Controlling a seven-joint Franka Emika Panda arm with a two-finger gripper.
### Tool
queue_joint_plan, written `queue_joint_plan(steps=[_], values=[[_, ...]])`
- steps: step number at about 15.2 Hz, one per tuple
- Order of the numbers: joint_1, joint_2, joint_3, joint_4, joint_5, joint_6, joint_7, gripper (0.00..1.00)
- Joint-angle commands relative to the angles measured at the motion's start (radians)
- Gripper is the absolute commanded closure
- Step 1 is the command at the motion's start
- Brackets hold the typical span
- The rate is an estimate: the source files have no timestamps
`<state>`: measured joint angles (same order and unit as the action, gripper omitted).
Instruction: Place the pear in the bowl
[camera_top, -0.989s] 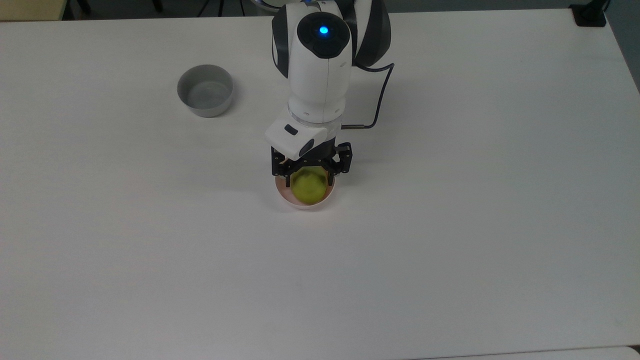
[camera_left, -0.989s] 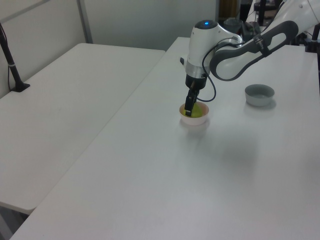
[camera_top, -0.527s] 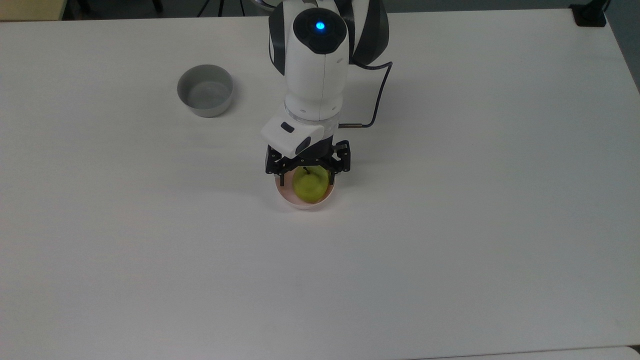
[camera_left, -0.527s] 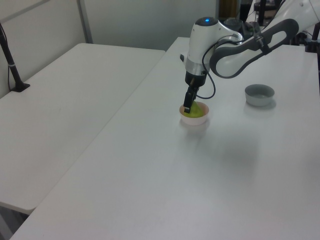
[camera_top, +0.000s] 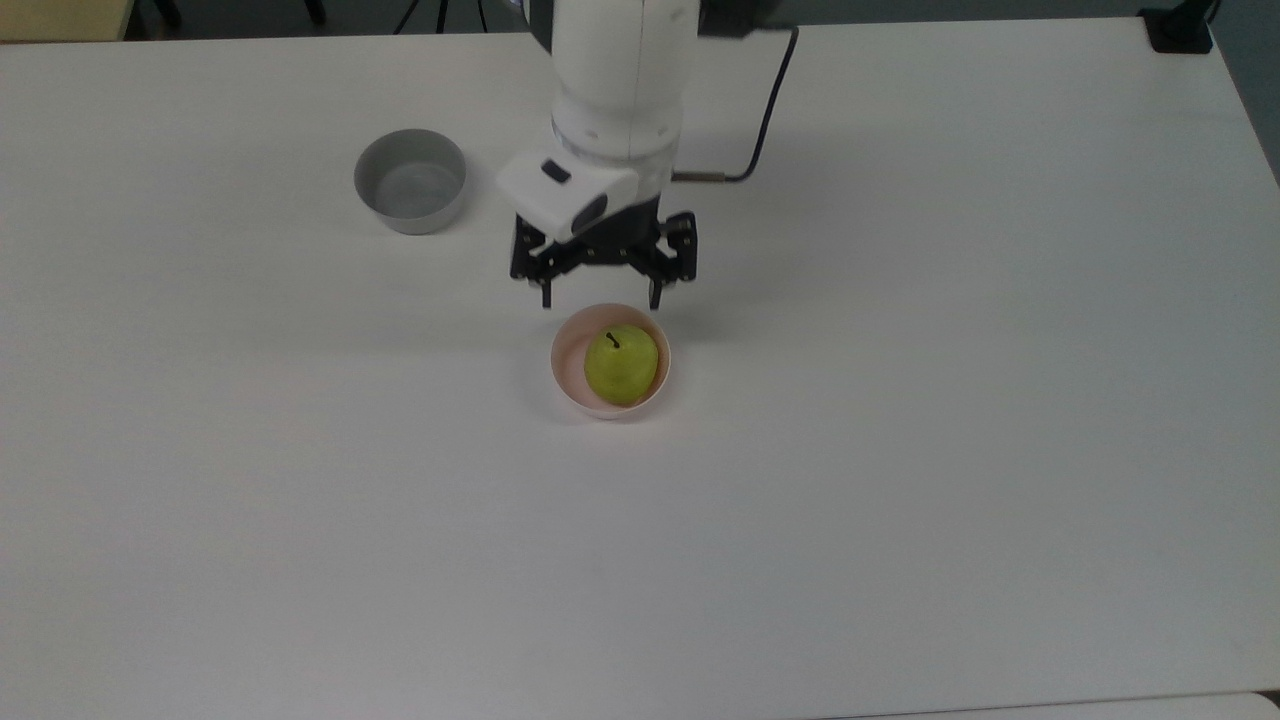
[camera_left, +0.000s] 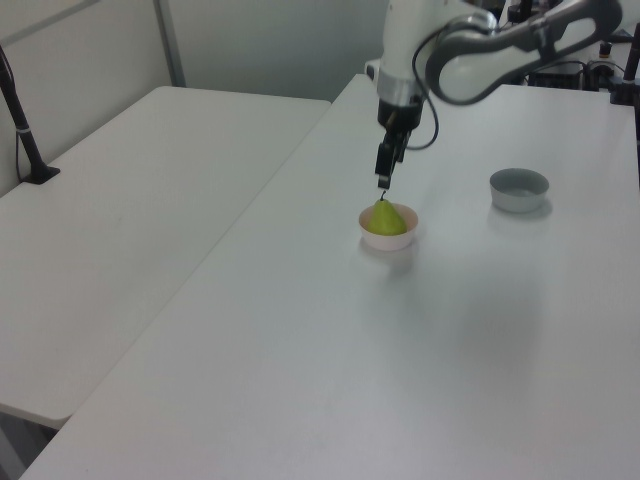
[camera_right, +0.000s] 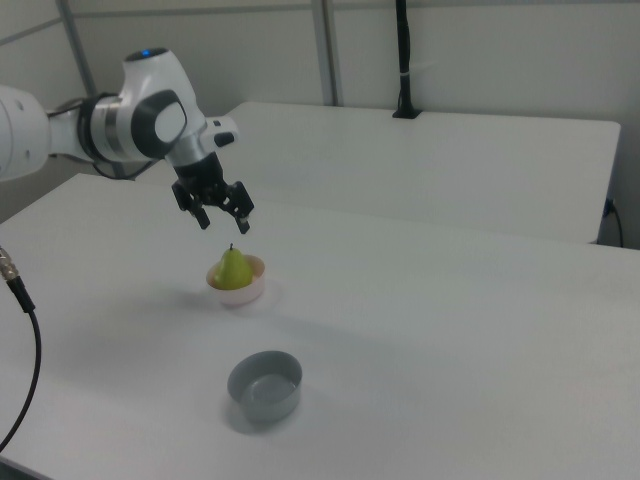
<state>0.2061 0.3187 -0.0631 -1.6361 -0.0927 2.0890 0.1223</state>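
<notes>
In the top view you are seeing the yellow-green pear (camera_top: 621, 364) sitting upright in the pale pink bowl (camera_top: 567, 372), stem up. Your gripper (camera_top: 601, 297) is hanging just beyond the bowl's far rim with its fingers spread wide, gripping nothing and touching neither bowl nor fruit. The grey bowl (camera_top: 411, 181) is standing well apart from the pink bowl, toward the top view's upper left, on the white table (camera_top: 900, 450).

In the left view the gripper (camera_left: 383, 184) is hovering directly above the pear (camera_left: 388, 218), clear of its stem, while the pink bowl (camera_left: 387, 240) is cradling the fruit.

In the right view the gripper (camera_right: 222, 224) is showing both fingers splayed above the pear (camera_right: 233, 268) and pink bowl (camera_right: 243, 292); the grey bowl (camera_right: 265, 386) is sitting nearer the camera.
</notes>
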Motion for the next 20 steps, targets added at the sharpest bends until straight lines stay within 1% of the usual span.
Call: queue_joint_plan(steps=[1,4,8,10,12,14,20], values=[[-0.033,-0.117,-0.004,-0.014,-0.002,-0.141,-0.004,0.00],[-0.066,-0.193,-0.004,-0.016,0.001,-0.239,-0.029,0.00],[-0.137,-0.279,-0.006,-0.016,0.076,-0.365,-0.168,0.00],[-0.148,-0.309,-0.006,-0.016,0.079,-0.418,-0.190,0.00],[-0.149,-0.323,-0.004,-0.014,0.079,-0.451,-0.188,0.00],[-0.146,-0.326,0.002,-0.018,0.073,-0.452,-0.176,0.00],[-0.151,-0.326,-0.006,-0.013,0.070,-0.460,-0.174,0.00]])
